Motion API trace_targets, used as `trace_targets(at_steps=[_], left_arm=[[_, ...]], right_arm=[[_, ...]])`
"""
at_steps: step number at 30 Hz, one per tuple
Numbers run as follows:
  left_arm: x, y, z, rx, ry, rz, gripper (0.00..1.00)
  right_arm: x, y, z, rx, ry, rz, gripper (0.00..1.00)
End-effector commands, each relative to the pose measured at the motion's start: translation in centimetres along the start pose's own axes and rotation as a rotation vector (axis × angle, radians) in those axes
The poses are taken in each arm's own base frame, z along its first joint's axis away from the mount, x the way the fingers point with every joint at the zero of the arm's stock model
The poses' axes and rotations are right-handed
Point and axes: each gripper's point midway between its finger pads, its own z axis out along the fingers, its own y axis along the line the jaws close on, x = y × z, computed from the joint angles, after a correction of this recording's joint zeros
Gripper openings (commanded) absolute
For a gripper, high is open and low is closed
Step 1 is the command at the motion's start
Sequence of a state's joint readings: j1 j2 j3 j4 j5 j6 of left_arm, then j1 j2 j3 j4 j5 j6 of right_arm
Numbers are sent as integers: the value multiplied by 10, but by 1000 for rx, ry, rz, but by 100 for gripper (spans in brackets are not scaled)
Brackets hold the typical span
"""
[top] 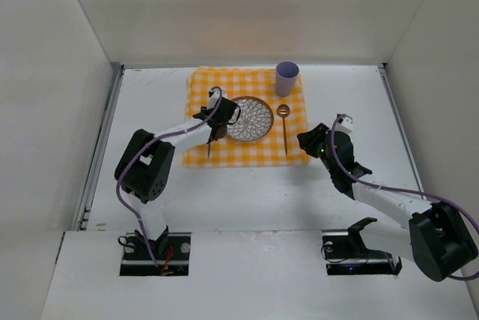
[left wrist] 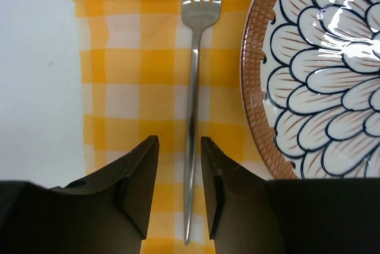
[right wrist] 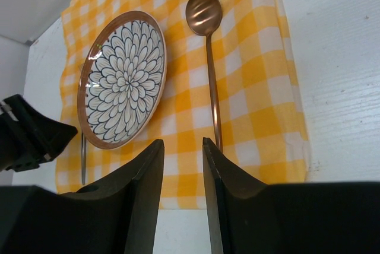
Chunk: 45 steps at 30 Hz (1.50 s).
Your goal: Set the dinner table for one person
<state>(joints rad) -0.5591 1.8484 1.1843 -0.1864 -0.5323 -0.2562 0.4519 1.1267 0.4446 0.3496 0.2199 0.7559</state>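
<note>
The white dinner table (top: 247, 200) bears a yellow-and-white checked cloth (top: 224, 154). On the cloth lie a flower-patterned plate (top: 249, 118), a silver fork (top: 209, 149) to its left and a copper spoon (top: 284, 129) to its right. A lilac cup (top: 287, 78) stands at the cloth's far right. My left gripper (left wrist: 179, 141) is open, its fingers either side of the fork (left wrist: 193, 117) handle with a gap on each side. My right gripper (right wrist: 183, 142) is open and empty over the cloth's near right edge, just right of the spoon (right wrist: 209, 58) handle.
Thin metal rails (top: 101, 148) run along the table's left and right edges, with white walls around. In the right wrist view the plate (right wrist: 122, 79) and the left gripper's black body (right wrist: 29, 138) show beyond my fingers. Bare tabletop (right wrist: 338, 58) lies right of the cloth.
</note>
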Motion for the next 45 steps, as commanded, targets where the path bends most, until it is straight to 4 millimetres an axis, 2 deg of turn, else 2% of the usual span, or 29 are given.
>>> trace_targets(at_steps=[1, 6, 10, 12, 15, 18, 21, 23, 28, 37, 45], left_arm=[[-34, 17, -40, 27, -111, -94, 33], [-44, 48, -74, 41, -197, -252, 38], [-35, 81, -94, 57, -274, -487, 42], [-23, 98, -99, 44, -290, -605, 48], [7, 127, -96, 0, -282, -755, 52], [48, 154, -90, -76, -248, -884, 55], [79, 171, -89, -135, -219, -960, 59], [90, 178, -90, -155, -218, -993, 60], [96, 186, -91, -164, -243, -1029, 62], [88, 178, -84, -140, -248, -1032, 62], [80, 179, -81, -125, -275, -1053, 62]], right_arm=[[-25, 27, -1, -77, -72, 11, 38], [-26, 26, -2, -73, -75, 7, 38], [-27, 27, -2, -74, -80, 6, 41], [-27, 26, -1, -71, -81, 6, 45], [-28, 25, -2, -66, -90, 7, 53], [-29, 19, -1, -44, -105, 9, 58], [-31, 20, -2, -48, -113, 10, 60], [-31, 17, -1, -38, -123, 12, 61], [-28, 15, 3, -28, -116, 8, 61], [-24, 7, 8, 3, -118, 5, 61], [-23, 10, 8, -7, -111, 5, 61]])
